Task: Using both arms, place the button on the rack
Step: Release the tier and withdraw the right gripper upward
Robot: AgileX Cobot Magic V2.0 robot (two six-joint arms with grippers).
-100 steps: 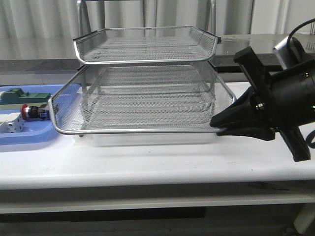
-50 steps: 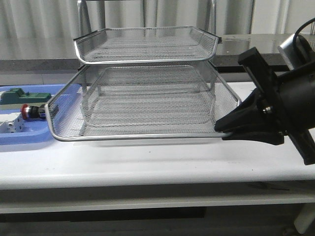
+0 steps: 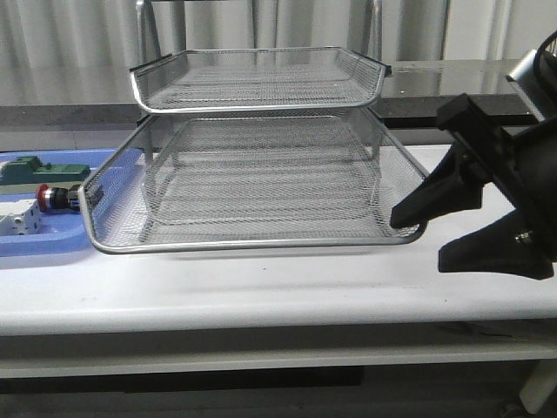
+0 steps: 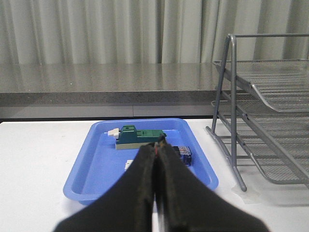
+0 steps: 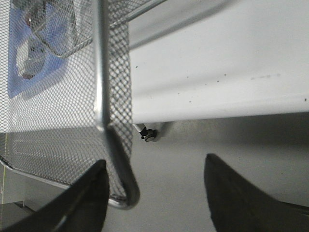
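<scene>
The button (image 3: pixel 54 198) lies in the blue tray (image 3: pixel 52 244) at the far left, red head to the left. In the left wrist view only its blue rear part (image 4: pixel 184 155) shows beside my fingers. My left gripper (image 4: pixel 157 145) is shut and empty, held level in front of the blue tray (image 4: pixel 96 145); it is out of the front view. The rack (image 3: pixel 261 104) stands mid-table, its middle tier (image 3: pixel 261 247) slid forward. My right gripper (image 3: pixel 418 239) is open at that tier's front right corner. The chrome rim (image 5: pixel 100 72) runs between its fingers (image 5: pixel 154 166), untouched.
A green block (image 3: pixel 35 170) and a white block (image 3: pixel 19 222) share the blue tray; the left wrist view shows the green block (image 4: pixel 140 137). The rack's frame legs (image 4: pixel 231 96) stand just right of the blue tray. The table's front edge (image 3: pixel 261 313) is near.
The middle tier slid forward while my right gripper held its corner. The right gripper has since opened, let go of the rim and drawn back to the right.
</scene>
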